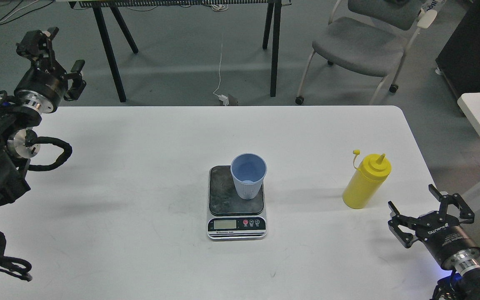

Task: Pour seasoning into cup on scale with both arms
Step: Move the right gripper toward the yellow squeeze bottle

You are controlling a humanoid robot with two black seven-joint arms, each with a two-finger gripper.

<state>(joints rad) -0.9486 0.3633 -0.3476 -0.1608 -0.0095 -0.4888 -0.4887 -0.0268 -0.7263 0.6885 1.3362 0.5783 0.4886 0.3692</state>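
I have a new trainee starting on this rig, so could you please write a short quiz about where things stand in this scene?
1. True or false: the cup stands on the scale.
2. Which hand is nearer the bottle: the left hand or the right hand?
3. Multiple choice: the bottle's cap is A) pressed onto the nozzle, B) off the nozzle and hanging on its tether, C) lying on the table.

Key:
1. True; it sits toward the platform's far right part.
2. The right hand; it is open, near the table's right edge.
3. B.
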